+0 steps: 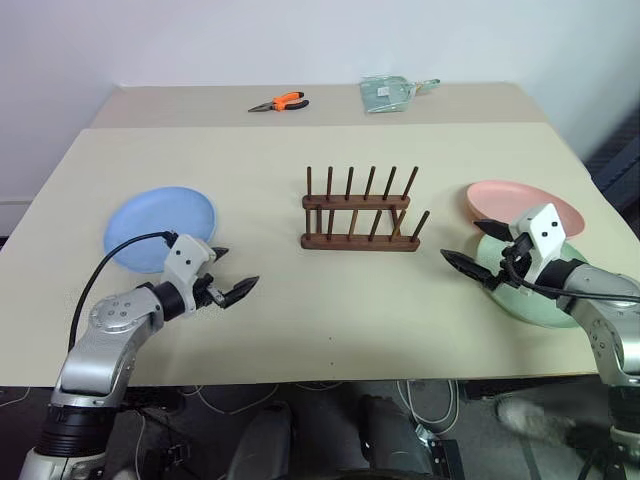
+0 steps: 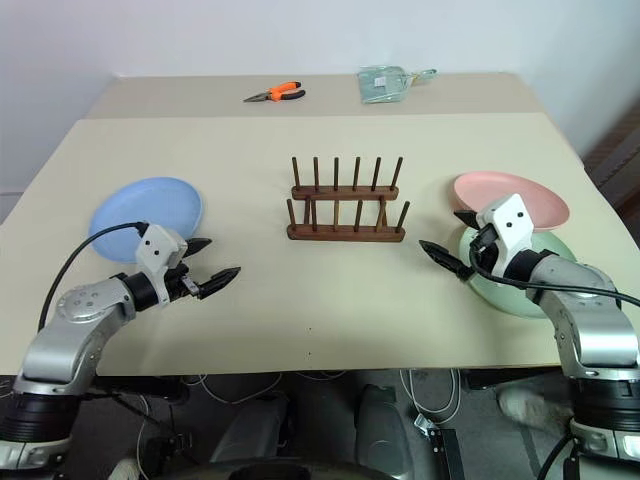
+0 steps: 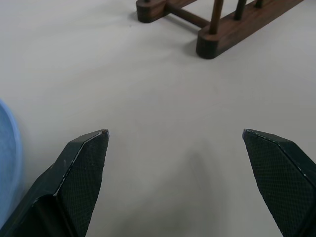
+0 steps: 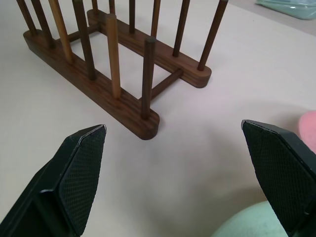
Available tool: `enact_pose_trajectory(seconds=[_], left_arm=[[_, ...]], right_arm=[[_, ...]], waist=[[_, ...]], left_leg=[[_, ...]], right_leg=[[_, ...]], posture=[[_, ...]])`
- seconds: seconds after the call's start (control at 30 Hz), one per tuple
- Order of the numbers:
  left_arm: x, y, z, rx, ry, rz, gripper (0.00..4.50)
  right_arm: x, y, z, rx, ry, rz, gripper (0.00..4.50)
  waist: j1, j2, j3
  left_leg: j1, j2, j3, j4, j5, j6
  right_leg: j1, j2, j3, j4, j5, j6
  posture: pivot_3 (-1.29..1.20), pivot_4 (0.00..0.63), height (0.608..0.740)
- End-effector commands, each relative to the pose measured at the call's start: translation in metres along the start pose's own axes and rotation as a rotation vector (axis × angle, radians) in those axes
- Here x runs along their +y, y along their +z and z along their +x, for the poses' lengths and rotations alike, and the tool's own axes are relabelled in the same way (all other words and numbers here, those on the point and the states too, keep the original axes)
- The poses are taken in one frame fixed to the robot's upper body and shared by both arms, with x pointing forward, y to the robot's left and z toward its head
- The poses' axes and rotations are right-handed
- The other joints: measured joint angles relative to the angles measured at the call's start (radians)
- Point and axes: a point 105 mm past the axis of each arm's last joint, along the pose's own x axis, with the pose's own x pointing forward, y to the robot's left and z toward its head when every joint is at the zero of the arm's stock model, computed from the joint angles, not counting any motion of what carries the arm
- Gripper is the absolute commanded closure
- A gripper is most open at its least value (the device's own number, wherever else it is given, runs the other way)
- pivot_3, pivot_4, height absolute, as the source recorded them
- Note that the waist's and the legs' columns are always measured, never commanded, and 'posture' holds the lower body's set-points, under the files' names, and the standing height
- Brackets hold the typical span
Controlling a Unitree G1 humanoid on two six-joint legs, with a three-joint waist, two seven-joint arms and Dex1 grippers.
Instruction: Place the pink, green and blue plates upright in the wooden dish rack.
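Observation:
The wooden dish rack (image 1: 360, 213) stands empty at the middle of the table. A blue plate (image 1: 158, 227) lies flat on the left. On the right, the pink plate (image 1: 524, 205) overlaps the far rim of the green plate (image 1: 538, 292), both lying flat. My left gripper (image 1: 229, 273) hovers open just right of the blue plate, pointing toward the rack, nothing between its fingers (image 3: 81, 170). Over the green plate's left edge, my right gripper (image 1: 476, 246) is open and empty, aimed at the rack's near end (image 4: 143, 118).
Orange-handled pliers (image 1: 280, 102) and a pale green clear bag (image 1: 388, 93) lie on a second table behind. The table's right edge runs close past the pink and green plates.

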Motion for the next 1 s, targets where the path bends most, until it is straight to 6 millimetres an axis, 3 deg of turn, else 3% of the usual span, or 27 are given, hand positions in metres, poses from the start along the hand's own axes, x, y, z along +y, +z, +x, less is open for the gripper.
enact_pose_trajectory(seconds=[0.03, 0.23, 0.6, 0.7, 0.8, 1.0], left_arm=[[0.001, 0.013, 0.008, -0.048, -0.005, 0.036, 0.05], [-0.01, 0.014, 0.029, -0.048, -0.122, 0.028, 0.05], [-0.022, 0.022, 0.126, -0.006, -0.301, 0.132, 0.05], [-0.035, 0.023, 0.147, 0.001, -0.356, 0.124, 0.05], [-0.047, 0.022, 0.155, 0.008, -0.417, 0.146, 0.85], [-0.061, 0.028, 0.151, -0.053, -0.511, 0.173, 3.7]], right_arm=[[-0.004, 0.008, 0.004, -0.025, -0.031, -0.048, 0.0], [0.005, 0.011, 0.006, -0.032, 0.0, -0.048, 0.0], [0.045, 0.007, 0.012, -0.066, -0.034, -0.046, 0.0], [0.058, 0.002, 0.007, -0.066, -0.068, -0.037, 0.0], [0.069, -0.002, -0.003, -0.042, -0.088, -0.033, 0.0], [0.077, -0.008, -0.014, 0.004, -0.084, -0.034, 0.0]], waist=[[0.001, 0.0, 0.0], [0.001, 0.0, 0.0], [0.022, -0.001, 0.0], [0.025, -0.001, -0.001], [0.027, -0.001, -0.001], [0.021, -0.001, -0.002]], left_leg=[[0.0, 0.0, 0.0, 0.0, 0.0, 0.0], [0.0, 0.0, 0.0, 0.0, 0.0, 0.0], [-0.001, -0.001, 0.0, 0.001, 0.0, 0.0], [-0.001, -0.001, 0.0, 0.001, 0.0, 0.0], [-0.001, -0.002, -0.001, 0.001, 0.0, 0.0], [0.0, -0.002, -0.001, 0.002, 0.0, 0.0]], right_leg=[[0.0, 0.0, 0.0, 0.0, 0.0, 0.0], [0.0, 0.0, 0.0, 0.0, 0.002, 0.003], [0.0, 0.0, -0.001, 0.0, 0.002, 0.004], [0.0, 0.0, -0.001, 0.0, 0.002, 0.004], [0.001, -0.001, -0.002, -0.001, 0.001, 0.005], [0.002, -0.002, -0.002, 0.0, -0.001, 0.009]], posture=[[0.0, 0.15, 0.74], [0.0, 0.15, 0.74], [0.0, 0.15, 0.74], [0.0, 0.15, 0.74], [0.0, 0.15, 0.74], [0.0, 0.15, 0.74]])
